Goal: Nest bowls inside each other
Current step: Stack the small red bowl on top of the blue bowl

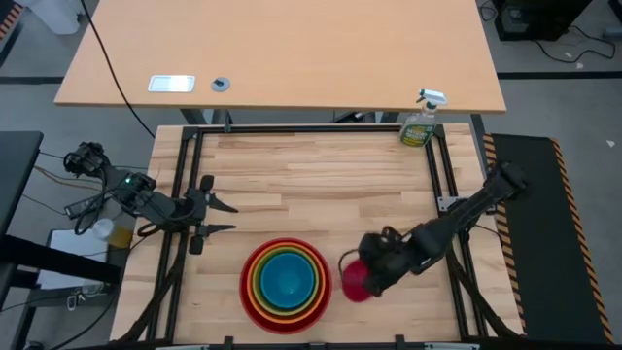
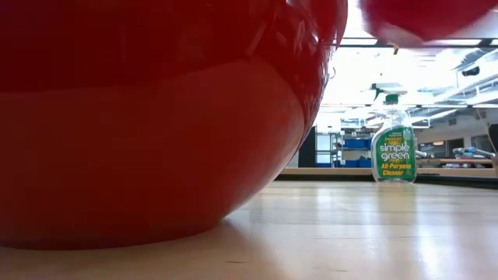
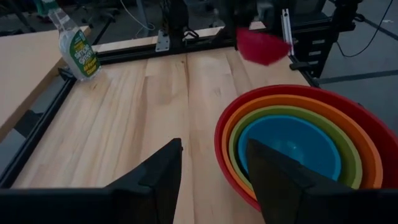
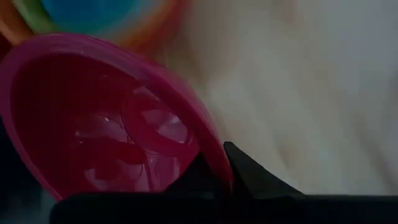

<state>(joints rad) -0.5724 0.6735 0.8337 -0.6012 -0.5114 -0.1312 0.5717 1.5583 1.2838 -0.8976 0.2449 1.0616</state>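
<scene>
The red (image 1: 255,303), orange, yellow-green and blue (image 1: 286,277) bowls sit nested on the near middle of the table, the red one's base on the wood (image 2: 140,225). Just right of the stack, my right gripper (image 1: 369,276) is shut on the small magenta-pink bowl (image 1: 354,282), which hangs above the table (image 2: 424,17). The left wrist view also shows the stack (image 3: 348,118) and the pink bowl (image 3: 261,45). My left gripper (image 1: 227,218) stands open at the table's left side, pointing toward the stack, with nothing between its fingers. My right gripper pinches the pink bowl's rim (image 4: 210,144) on the bowl's right side, one finger inside the bowl and one finger (image 4: 249,168) outside. The fingers slant down from the table's right. The bowl is lifted clear of the table, its opening facing up.
A green spray bottle (image 1: 421,124) stands at the table's far right corner. A black frame (image 1: 175,175) runs along the table's edges. Bare wood lies between the stack and the far edge.
</scene>
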